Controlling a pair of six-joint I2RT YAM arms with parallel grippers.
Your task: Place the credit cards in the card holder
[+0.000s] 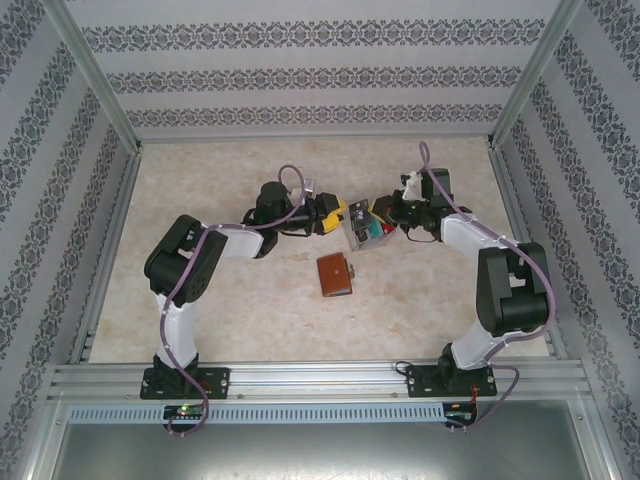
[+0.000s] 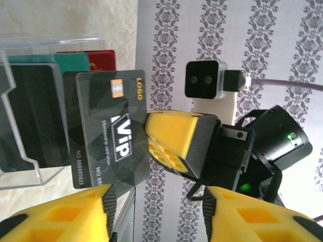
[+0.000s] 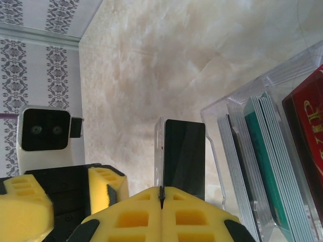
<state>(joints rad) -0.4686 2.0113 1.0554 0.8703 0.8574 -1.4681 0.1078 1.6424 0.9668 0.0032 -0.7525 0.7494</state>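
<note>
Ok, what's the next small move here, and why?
Probably bring the left gripper toward the card to take it over: the right one is shut on the dark grey card, which looks clear of the plastic tray, while the left gripper is open.

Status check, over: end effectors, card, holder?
Right end effector shut on dark grey card, beside clear tray. Left end effector open, facing it close. Card holder on table, untouched. Red card and teal card in tray.
</note>
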